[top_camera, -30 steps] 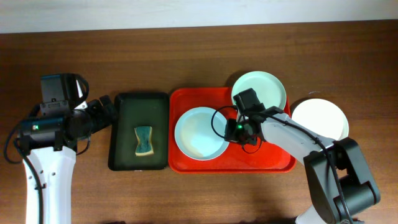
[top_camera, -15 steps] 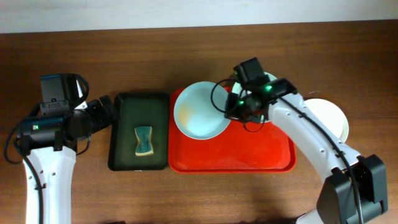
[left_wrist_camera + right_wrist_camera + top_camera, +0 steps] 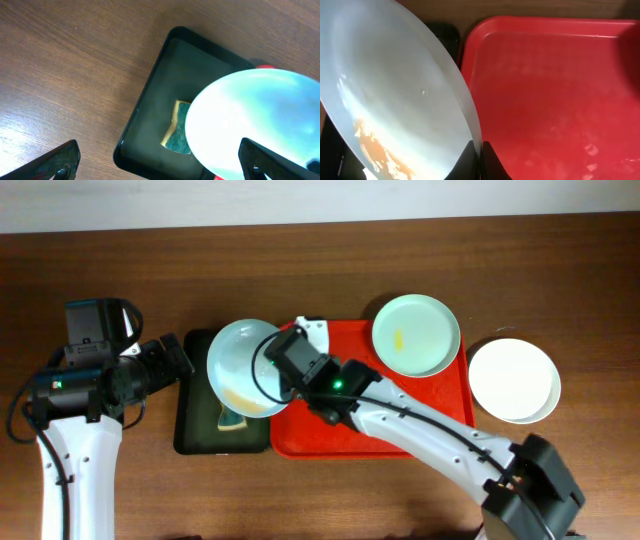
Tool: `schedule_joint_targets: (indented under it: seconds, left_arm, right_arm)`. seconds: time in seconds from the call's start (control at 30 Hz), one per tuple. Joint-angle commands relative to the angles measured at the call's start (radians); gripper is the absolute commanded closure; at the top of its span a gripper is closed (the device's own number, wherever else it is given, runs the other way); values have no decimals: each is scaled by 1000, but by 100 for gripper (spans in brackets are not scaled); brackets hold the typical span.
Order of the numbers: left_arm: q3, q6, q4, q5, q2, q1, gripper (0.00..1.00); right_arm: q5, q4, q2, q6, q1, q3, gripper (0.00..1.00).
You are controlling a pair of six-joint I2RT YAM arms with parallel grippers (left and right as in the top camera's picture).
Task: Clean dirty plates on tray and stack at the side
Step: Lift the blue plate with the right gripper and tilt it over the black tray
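Note:
My right gripper [image 3: 287, 367] is shut on the rim of a pale blue plate [image 3: 240, 365] and holds it tilted above the dark green tray [image 3: 195, 395]. In the right wrist view the plate [image 3: 395, 90] shows an orange-yellow smear low on its face, and the fingers [image 3: 480, 160] pinch its edge. A pale green plate [image 3: 416, 334] with a small yellow smear lies at the back right corner of the red tray [image 3: 400, 425]. A white plate [image 3: 514, 379] rests on the table to the tray's right. My left gripper [image 3: 175, 360] stands open beside the green tray's left edge, holding nothing.
A yellow-and-green sponge [image 3: 176, 135] lies in the green tray [image 3: 160, 100], half covered by the held plate [image 3: 260, 120] in the left wrist view. Bare wooden table [image 3: 330, 270] runs behind and in front of both trays.
My right arm has carried the pale blue plate off the red tray and leftward to above the green tray. The left arm has stayed still.

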Motion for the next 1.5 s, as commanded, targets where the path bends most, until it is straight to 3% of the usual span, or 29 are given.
schedule_joint_targets:
  seconds: [0.0,0.27,0.33,0.5,0.73,0.83,1.13,1.4,1.47]
  left_arm:
    - [13,-10,-1,-7,-1,4,1]
    - [13,-10,-1,-7,-1,4,1]
    - [13,-10,-1,-7,-1,4,1]
    - [13,-10,-1,-7,-1,4,1]
    - [13,-10,-1,-7,-1,4,1]
    - [13,-10,-1,-7,-1,4,1]
    - [13,-10,-1,-7,-1,4,1]
    - [13,-10,-1,-7,-1,4,1]
    - [13,-10,-1,-7,-1,4,1]
  right_arm:
    - [45,7,20,12,42,17,96]
    - [45,-2,20,2,83,17,96]
    - [46,-8,20,-64,87,17,96]
    - [167,-4,8,-80,89,18,96]
    - [275,190,0,-285,88,21,96]
    - [370,226,0,-301,88,21,96]
    - [371,467,0,-759,88,21,96]
    - [397,552,-3,-895,95,21,96]
    - [504,605,-11,-918,116,21,96]
